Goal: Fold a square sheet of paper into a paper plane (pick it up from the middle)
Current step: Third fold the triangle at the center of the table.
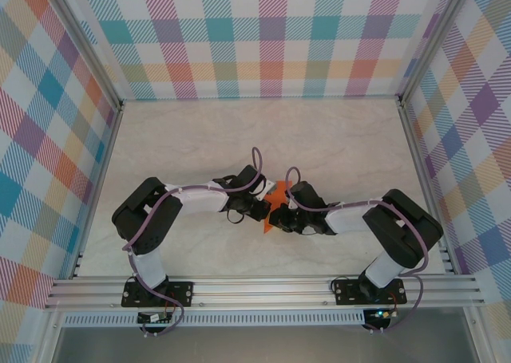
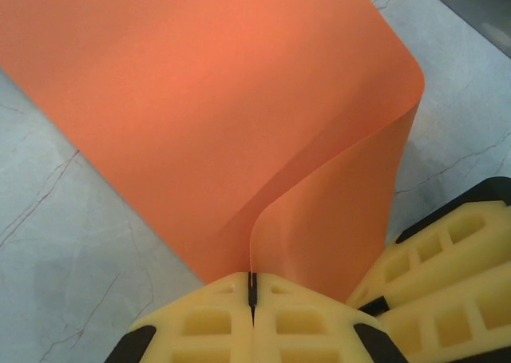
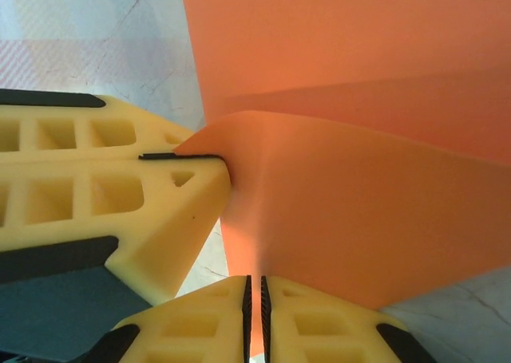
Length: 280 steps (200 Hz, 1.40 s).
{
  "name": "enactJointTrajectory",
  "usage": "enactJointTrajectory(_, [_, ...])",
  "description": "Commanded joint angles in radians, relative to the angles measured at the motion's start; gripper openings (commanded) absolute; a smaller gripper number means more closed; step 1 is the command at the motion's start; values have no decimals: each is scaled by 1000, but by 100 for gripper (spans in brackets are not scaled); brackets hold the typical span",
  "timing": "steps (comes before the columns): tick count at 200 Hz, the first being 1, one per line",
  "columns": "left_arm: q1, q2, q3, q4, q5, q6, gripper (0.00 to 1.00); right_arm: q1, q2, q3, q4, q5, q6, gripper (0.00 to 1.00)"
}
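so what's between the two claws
The orange sheet, pinched by the left claw only; the top view shows it.

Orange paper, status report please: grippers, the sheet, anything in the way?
Left gripper shut on the orange sheet. Right gripper part open. Sheet curled between them, no dart yet. No obstruction seen.

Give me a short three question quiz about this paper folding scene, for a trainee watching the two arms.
1. True or false: the left gripper is open.
2. The right gripper pinches: A the orange paper, B the other gripper, C nothing.
3. How many grippers hold the paper?
Key: 1 false, it is shut on the paper. 2 C. 3 one.
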Motion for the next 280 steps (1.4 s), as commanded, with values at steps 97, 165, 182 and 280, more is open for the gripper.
enactJointTrajectory(97, [16, 41, 18, -48, -21, 7, 0, 48, -92, -51, 32, 13, 6, 17])
enactJointTrajectory(165, [18, 50, 29, -56, -17, 8, 0, 71, 24, -26, 88, 15, 20, 16])
enactJointTrajectory(182, [17, 46, 27, -57, -19, 9, 0, 73, -13, -31, 59, 29, 17, 16])
enactJointTrajectory(280, [26, 46, 32, -56, -8, 6, 0, 101, 11, 11, 59, 38, 18, 16])
